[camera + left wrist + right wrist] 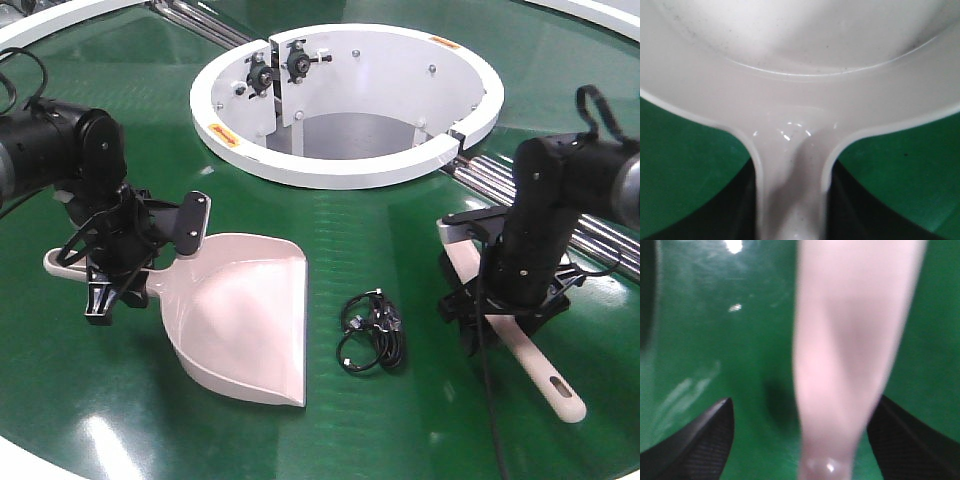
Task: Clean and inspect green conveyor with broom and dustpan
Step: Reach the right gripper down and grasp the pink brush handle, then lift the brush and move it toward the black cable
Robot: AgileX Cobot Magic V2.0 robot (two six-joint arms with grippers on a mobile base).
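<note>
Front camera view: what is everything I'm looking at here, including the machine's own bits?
green conveyor: one, glossy dark green, fills the view
round housing: one, white, top centre
roller strips: two runs, silver, upper left and right of the housing
dustpan: one, pale beige-pink, left of centre on the belt
broom: one, pale beige-pink, lying on the belt at right
cable bundle: one, black, between dustpan and broom
left gripper: one, black, closed on the dustpan handle
right gripper: one, black, open astride the broom handle

On the conveyor (400, 240), the dustpan (245, 320) lies left, a cable bundle (372, 330) in the middle, the broom (540, 370) right.
</note>
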